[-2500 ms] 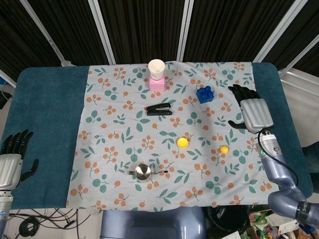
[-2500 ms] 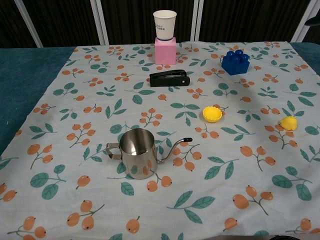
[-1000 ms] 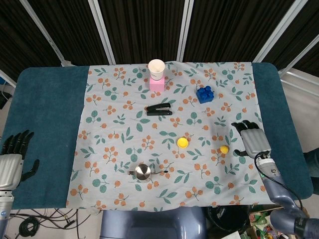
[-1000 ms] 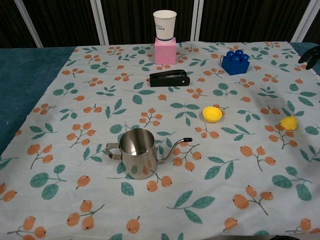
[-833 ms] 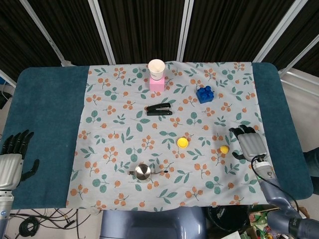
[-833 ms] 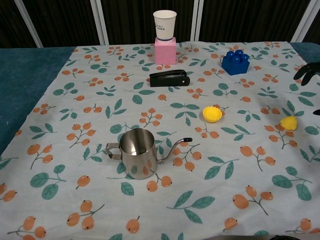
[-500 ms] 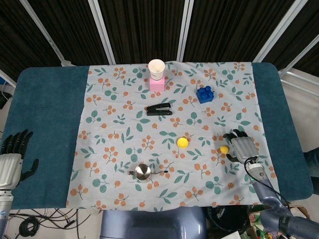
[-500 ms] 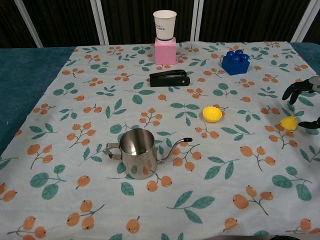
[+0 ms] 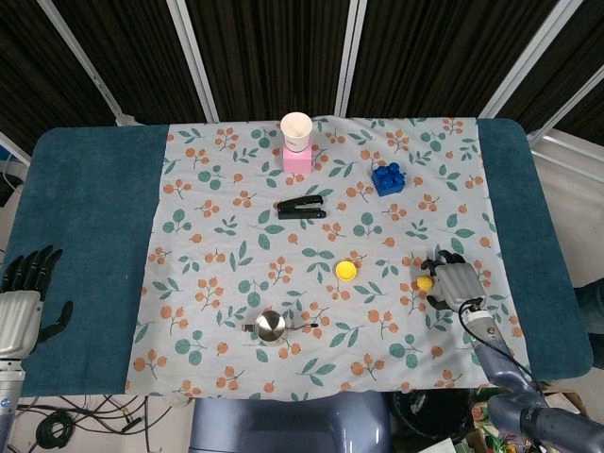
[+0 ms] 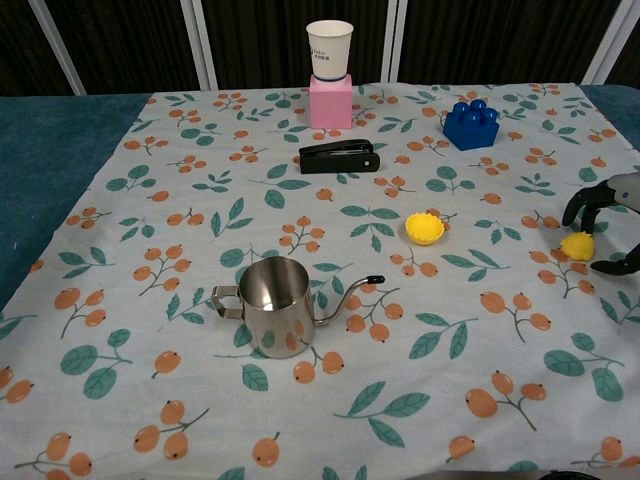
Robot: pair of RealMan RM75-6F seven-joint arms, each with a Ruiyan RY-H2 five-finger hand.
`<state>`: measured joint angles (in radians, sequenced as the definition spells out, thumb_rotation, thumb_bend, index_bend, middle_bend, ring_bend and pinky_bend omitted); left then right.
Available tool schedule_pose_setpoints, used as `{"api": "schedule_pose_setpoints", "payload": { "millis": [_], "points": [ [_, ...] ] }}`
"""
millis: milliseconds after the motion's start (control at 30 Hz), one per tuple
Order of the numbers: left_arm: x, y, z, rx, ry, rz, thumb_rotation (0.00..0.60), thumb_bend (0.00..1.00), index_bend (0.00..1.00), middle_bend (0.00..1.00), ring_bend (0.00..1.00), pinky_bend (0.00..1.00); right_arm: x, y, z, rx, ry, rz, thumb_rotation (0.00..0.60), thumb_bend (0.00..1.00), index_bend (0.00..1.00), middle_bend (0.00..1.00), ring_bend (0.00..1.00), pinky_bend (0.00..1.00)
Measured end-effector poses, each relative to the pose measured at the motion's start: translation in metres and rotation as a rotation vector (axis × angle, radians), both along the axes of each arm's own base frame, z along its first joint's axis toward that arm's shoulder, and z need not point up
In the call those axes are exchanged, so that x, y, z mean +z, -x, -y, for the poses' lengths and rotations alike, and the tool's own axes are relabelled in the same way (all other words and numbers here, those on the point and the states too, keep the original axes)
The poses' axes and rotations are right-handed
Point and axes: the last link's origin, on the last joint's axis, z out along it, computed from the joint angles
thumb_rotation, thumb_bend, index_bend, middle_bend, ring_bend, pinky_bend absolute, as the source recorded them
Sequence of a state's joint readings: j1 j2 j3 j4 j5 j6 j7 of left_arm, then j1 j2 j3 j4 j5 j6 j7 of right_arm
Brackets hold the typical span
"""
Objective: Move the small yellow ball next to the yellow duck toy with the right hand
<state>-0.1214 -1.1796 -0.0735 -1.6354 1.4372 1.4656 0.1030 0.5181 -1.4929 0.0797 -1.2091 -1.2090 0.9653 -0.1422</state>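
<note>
The small yellow ball (image 9: 425, 281) (image 10: 577, 245) lies on the floral cloth at the right. My right hand (image 9: 453, 281) (image 10: 612, 225) is low beside it, with dark fingers arched over the ball and the thumb below it. A gap still shows around the ball, so nothing is gripped. The yellow duck toy (image 9: 345, 270) (image 10: 425, 228) sits near the cloth's middle, well to the left of the ball. My left hand (image 9: 21, 300) is held open above the blue table edge at the far left, seen only in the head view.
A steel pitcher (image 10: 275, 306) with a thin spout stands in front of the duck. A black stapler (image 10: 338, 156), a blue brick (image 10: 471, 124) and a paper cup (image 10: 329, 45) on a pink block (image 10: 331, 100) sit further back.
My right hand has come forward and down from near the blue brick to the ball, and its fingers now curl around it. The ball, the duck and the left hand have not moved.
</note>
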Motion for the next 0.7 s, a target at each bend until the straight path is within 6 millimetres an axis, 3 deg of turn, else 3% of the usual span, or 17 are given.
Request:
{"api": "schedule_pose_setpoints", "payload": {
  "millis": [700],
  "points": [
    [0.0001, 0.0004, -0.0002, 0.006, 0.001, -0.001, 0.6, 0.41, 0.0, 0.02, 0.0, 0.0, -0.0081, -0.0018, 0.0016, 0.035, -0.017, -0.025, 0.6, 0.35, 0.48, 0.47, 0.19, 0.16]
  ]
}}
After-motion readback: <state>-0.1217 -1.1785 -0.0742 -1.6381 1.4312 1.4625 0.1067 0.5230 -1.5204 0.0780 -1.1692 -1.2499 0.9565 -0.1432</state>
